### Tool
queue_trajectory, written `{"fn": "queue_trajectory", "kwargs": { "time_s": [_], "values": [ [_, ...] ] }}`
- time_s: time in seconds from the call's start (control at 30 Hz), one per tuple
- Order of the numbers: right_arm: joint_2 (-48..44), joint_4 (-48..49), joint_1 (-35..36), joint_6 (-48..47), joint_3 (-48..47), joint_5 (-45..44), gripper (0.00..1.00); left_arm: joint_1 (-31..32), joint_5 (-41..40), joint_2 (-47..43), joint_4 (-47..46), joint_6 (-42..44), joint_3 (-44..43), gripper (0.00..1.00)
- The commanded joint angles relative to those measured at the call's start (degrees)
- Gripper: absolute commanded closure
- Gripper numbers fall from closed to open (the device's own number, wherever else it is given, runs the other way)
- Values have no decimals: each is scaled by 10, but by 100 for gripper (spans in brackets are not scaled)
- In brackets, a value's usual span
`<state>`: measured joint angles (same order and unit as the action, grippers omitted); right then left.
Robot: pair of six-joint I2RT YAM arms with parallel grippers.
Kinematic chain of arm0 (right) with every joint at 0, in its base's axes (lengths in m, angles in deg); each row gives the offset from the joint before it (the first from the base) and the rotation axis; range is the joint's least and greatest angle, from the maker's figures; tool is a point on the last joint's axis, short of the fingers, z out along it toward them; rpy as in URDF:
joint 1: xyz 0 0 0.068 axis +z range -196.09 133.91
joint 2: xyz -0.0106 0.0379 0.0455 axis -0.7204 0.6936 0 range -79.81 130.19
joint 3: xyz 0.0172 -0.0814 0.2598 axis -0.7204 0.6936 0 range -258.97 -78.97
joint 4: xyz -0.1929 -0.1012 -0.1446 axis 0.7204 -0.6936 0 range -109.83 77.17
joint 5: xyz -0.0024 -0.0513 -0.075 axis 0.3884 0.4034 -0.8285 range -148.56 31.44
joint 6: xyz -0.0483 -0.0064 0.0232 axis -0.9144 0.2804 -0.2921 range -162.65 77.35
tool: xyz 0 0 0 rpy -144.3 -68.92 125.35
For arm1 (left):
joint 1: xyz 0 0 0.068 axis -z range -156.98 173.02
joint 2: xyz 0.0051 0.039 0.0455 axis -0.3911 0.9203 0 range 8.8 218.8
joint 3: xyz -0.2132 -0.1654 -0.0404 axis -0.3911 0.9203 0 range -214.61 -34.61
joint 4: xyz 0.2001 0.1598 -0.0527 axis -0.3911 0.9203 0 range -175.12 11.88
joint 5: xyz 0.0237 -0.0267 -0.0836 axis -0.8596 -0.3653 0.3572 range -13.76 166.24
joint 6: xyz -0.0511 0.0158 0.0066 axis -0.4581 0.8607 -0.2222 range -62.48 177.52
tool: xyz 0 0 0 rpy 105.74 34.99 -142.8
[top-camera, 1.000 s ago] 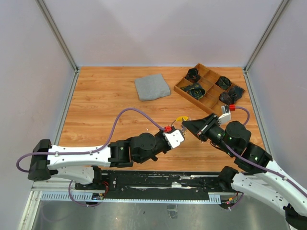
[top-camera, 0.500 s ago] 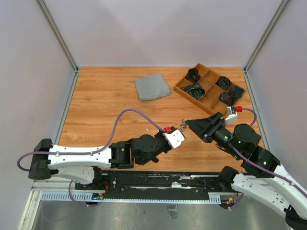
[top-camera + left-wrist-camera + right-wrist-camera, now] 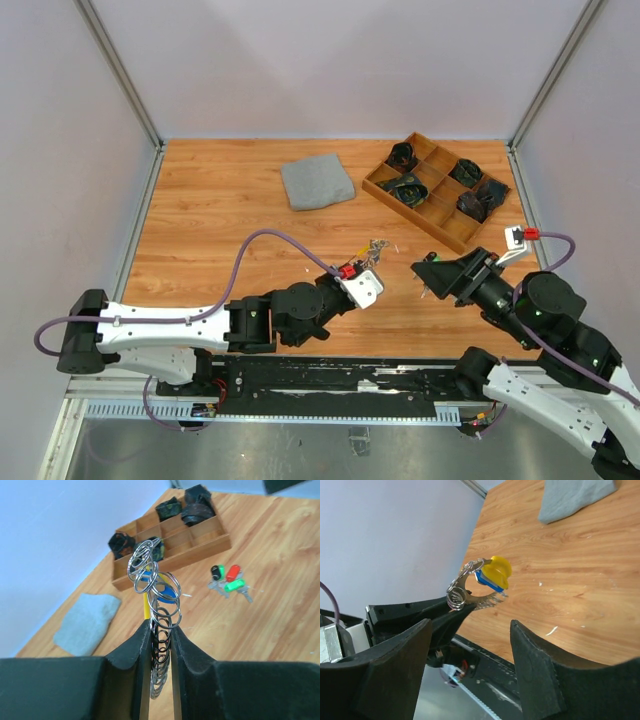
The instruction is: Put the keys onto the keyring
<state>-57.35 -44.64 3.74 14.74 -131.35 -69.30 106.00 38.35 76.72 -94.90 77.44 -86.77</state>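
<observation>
Where the left wrist view looks straight along its own fingers, the keyring [image 3: 160, 610] shows as a stack of thin silvery loops, coiled like a spring and fanning out at the top, pinched upright in the narrow gap of the left gripper [image 3: 161, 630], whose black jaws are closed on its lower coils. A yellow and blue plastic handle is part of the ring; the right wrist view shows the handle and a row of thin metal loops plainly, while the left wrist view gives only slivers of yellow and blue behind the loops. Only the left wrist view clearly shows the loose keys [image 3: 227, 579], with green, red and black heads, lying bunched on the wood between the ring and the tray [image 3: 170, 555]. From above, the ring is a tiny glint held off the table [image 3: 220, 220], too small for detail. The right gripper [image 3: 425, 279] stands apart from the ring, jaws spread wide and holding nothing. A folded grey cloth [image 3: 316, 183] lies left of the compartment tray of dark bundles.
</observation>
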Motion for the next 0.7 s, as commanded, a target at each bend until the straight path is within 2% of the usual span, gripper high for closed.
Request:
{"fn": "queue_trajectory", "kwargs": {
  "time_s": [0.0, 0.1, 0.23, 0.4, 0.5, 0.57, 0.67],
  "values": [
    [-7, -50, -5, -177, -40, -18, 34, 18, -86, 5, -36, 82, -9, 99],
    [-9, -64, -5, -254, -62, -22, 32, 26, -129, 5, -66, 143, 1, 100],
    [2, -110, -5, -308, -109, -46, 29, 30, -180, 18, -99, 237, 5, 99],
    [-9, -138, -5, -312, -124, -101, 27, 31, -244, 45, -150, 394, 24, 99],
    [-29, -140, -5, -310, -123, -124, 27, 30, -284, 62, -162, 460, 42, 99],
    [-39, -144, -5, -309, -125, -135, 27, 31, -303, 85, -134, 471, 46, 99],
    [-48, -150, -4, -308, -124, -144, 27, 35, -320, 141, -59, 439, 37, 100]
  ]
}}
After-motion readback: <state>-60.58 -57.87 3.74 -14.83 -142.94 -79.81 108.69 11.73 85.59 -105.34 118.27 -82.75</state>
